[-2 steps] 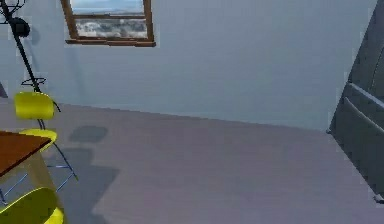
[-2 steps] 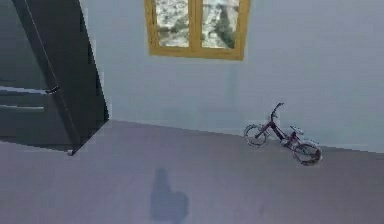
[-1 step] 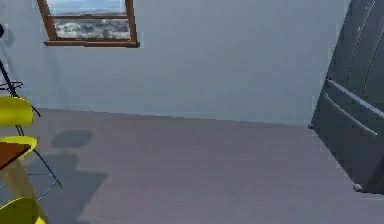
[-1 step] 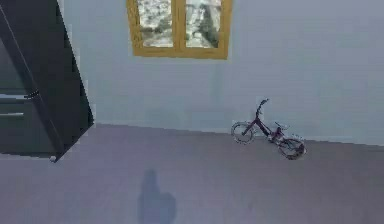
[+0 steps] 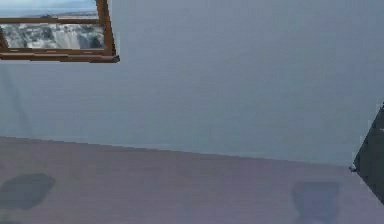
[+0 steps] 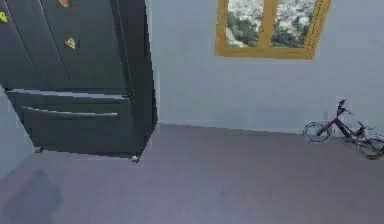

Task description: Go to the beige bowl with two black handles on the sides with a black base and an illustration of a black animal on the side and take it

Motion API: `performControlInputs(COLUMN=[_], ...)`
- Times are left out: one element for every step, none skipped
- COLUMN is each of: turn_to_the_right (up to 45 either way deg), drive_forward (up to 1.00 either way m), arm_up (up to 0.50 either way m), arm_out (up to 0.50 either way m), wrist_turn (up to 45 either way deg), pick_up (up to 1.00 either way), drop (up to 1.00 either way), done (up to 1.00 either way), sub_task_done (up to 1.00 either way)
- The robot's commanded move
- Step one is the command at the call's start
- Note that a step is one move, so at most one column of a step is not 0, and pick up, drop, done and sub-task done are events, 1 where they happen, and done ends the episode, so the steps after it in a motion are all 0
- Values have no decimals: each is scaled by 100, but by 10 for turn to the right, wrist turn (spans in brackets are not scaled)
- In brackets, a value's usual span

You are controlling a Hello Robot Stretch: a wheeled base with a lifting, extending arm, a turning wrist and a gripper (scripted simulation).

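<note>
I cannot tell the state of the fingers, nor where the beige bowl lies relative to them. Ahead I have a bare pale wall [image 5: 230, 70] meeting the floor [image 5: 150, 180], a wood-framed window [image 5: 55, 35] cut off at the top corner, and a dark edge [image 5: 373, 155] clipped at the right that I can't identify. To the arm's side stands a dark fridge [image 6: 80, 80], its top cut off, a yellow-framed window [image 6: 270, 25], and a small bicycle [image 6: 345, 130] by the wall.
</note>
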Motion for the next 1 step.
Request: performControlInputs(turn_to_the_right=[-330], drive_forward=[0], arm_up=[0], arm_out=[0], wrist_turn=[0], pick_up=[0], drop=[0], done=[0], sub_task_done=[0])
